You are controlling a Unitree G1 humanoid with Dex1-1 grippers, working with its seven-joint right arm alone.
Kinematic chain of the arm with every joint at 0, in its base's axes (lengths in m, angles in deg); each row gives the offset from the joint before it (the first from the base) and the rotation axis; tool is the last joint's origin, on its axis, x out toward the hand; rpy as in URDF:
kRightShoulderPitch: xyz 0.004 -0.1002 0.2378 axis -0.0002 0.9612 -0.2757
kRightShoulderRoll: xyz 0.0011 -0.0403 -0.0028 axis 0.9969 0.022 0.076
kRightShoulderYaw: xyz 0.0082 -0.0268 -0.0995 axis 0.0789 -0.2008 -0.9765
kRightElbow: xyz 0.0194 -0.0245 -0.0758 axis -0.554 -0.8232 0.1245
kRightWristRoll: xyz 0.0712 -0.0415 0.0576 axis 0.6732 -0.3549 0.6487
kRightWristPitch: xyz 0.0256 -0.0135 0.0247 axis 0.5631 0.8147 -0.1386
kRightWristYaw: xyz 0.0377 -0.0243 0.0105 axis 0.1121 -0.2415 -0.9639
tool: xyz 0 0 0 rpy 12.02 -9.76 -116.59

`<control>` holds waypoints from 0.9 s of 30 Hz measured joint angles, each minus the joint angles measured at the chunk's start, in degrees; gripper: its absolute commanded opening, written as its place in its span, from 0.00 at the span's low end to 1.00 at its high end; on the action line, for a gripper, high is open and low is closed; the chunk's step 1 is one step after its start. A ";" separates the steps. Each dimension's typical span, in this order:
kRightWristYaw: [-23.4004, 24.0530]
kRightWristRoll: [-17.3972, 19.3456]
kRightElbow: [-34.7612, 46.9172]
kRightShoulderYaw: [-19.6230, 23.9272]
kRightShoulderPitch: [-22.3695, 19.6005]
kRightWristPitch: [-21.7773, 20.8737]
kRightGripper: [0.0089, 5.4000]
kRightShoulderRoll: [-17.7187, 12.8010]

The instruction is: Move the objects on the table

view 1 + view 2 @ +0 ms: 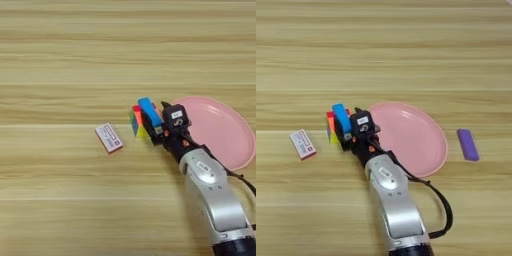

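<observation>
1. The right gripper (pixel 156 125) reaches in from five o'clock, its black fingers part open around the bright-blue block (pixel 150 112).
2. The block sits tilted over the puzzle cube (pixel 138 123), just off the nine o'clock rim of the pink plate (pixel 426 150).
3. A white-and-red box (pixel 109 138) lies on the wooden table (pixel 75 60) at the cube's eight o'clock.
4. A purple block (pixel 468 144) lies at the plate's three o'clock.

A robot test bench, probably in a laboratory: the light wooden table (pixel 75 50) fills the whole view and no room is visible. Small unrelated props lie scattered on it, with a pink round plate (pixel 421 145) at 3 o'clock, a purple block (pixel 467 144) beyond it, and a white-and-red flat box (pixel 109 137) at 9 o'clock.
</observation>
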 measured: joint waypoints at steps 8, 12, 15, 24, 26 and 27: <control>-0.26 0.26 -0.57 -0.42 -0.24 0.24 0.27 0.30; -0.29 0.55 -0.57 -0.48 -0.54 0.86 0.26 0.31; -0.37 0.93 -0.63 -0.47 -0.70 1.11 0.26 0.31; -0.28 1.27 -0.49 -0.38 -0.78 1.45 0.26 0.26; -0.27 1.32 0.48 -0.33 -0.46 2.30 0.26 0.25; -0.27 1.38 0.84 -0.30 -0.28 2.37 0.26 0.24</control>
